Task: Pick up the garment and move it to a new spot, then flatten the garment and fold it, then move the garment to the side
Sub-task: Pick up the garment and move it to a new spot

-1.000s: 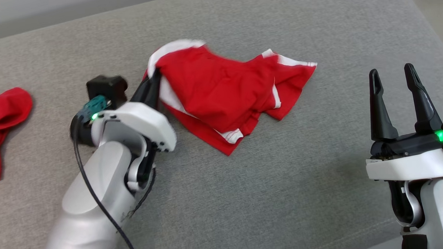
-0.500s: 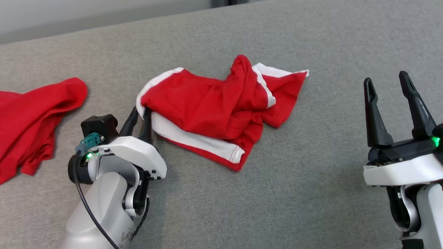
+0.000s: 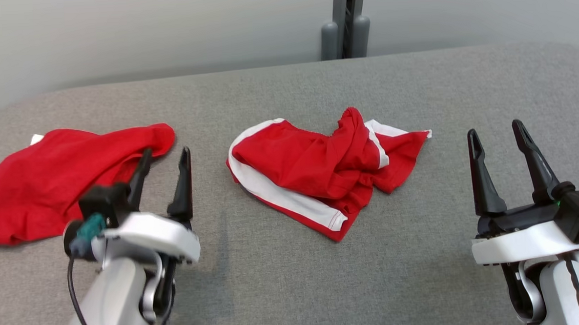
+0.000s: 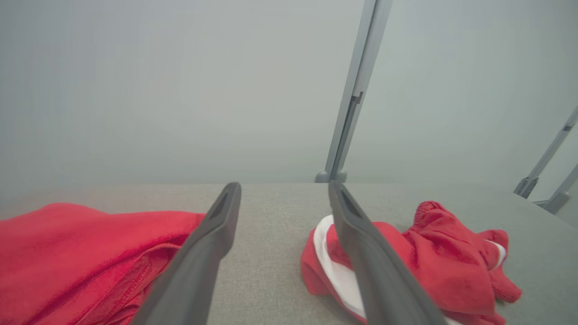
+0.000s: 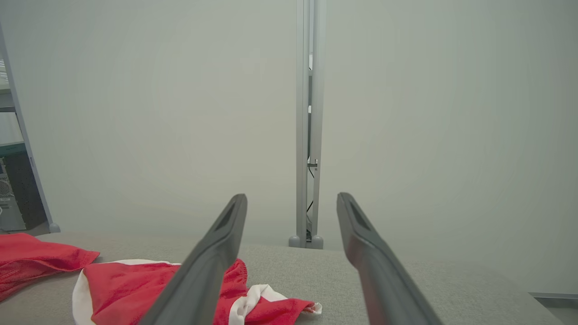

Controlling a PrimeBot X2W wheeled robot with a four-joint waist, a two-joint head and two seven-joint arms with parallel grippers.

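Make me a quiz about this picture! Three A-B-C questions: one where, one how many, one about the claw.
1. Where is the red-and-white garment? A) middle of the grey table B) on the floor C) on a chair
2. How many red garments lie on the table? A) one B) two C) five
3. The left claw is: A) shut on the garment B) open and empty C) holding a cup
Answers: 1 A, it lies crumpled there. 2 B, a second red garment lies further left. 3 B, fingers apart, nothing between.
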